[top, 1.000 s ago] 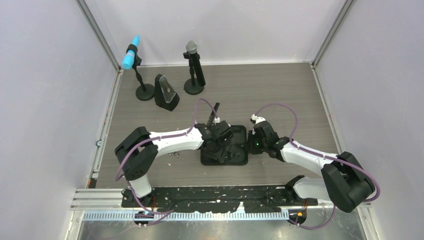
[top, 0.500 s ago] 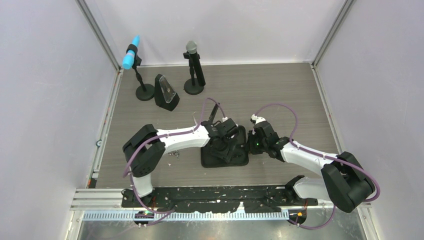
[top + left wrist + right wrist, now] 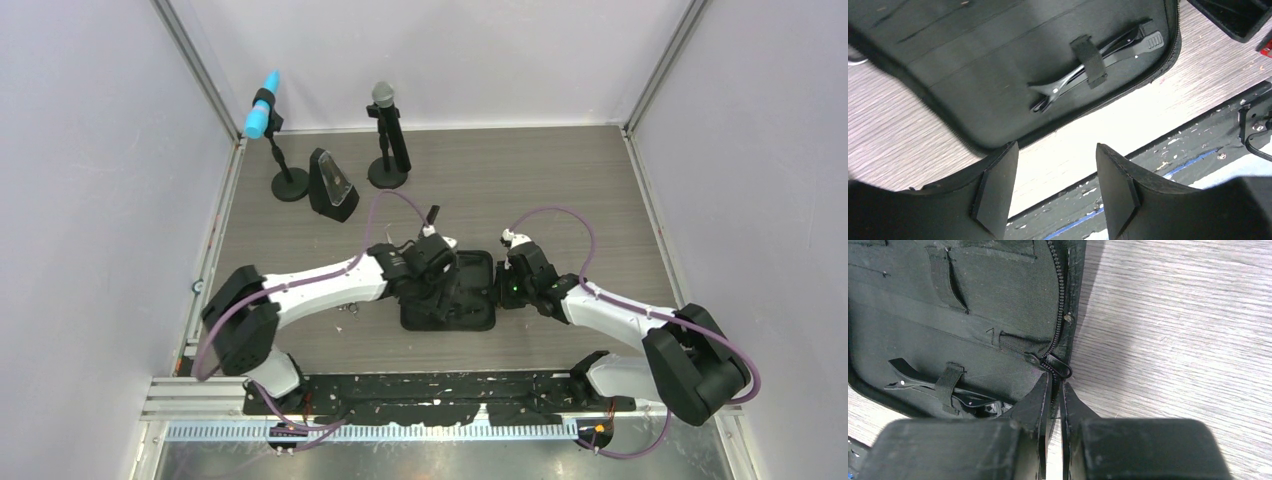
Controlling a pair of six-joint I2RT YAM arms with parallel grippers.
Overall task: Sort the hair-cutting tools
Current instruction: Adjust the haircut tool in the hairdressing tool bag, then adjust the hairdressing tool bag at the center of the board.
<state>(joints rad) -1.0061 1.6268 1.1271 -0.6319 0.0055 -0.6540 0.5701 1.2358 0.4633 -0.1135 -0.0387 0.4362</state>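
1. Centrally, the black pouch (image 3: pixel 470 316) lies unzipped and flat on the table (image 3: pixel 600 200), with both grippers at it.
2. Left gripper (image 3: pixel 1055 147): its fingers (image 3: pixel 995 190) are spread wide with nothing between them. Bare table and the pouch's near edge show in the gap.
3. Just beyond those fingertips, inside the pouch (image 3: pixel 973 60), one thin black hair clip (image 3: pixel 1120 48) lies flat against the lining. An elastic strap (image 3: pixel 1089 60) crosses its middle and holds it down. The clip runs slantwise, its hinge end toward the left finger and its grooved end beyond the right finger.
4. Right gripper (image 3: pixel 1055 380): its fingers (image 3: pixel 1035 400) are pressed nearly together, pinching the pouch's zippered edge. The zipper pull (image 3: pixel 1060 371) sits right at the fingertips.
5. Left of those fingers, within the pouch (image 3: pixel 998 300), the same kind of hair clip (image 3: pixel 918 385) sits tucked under its strap (image 3: pixel 948 380). Further fabric loops (image 3: pixel 948 275) are stitched to the lining beyond it.
6. From the overhead camera the left gripper (image 3: pixel 440 285) hangs over the pouch's middle, and the right gripper (image 3: pixel 500 290) is at its right rim.
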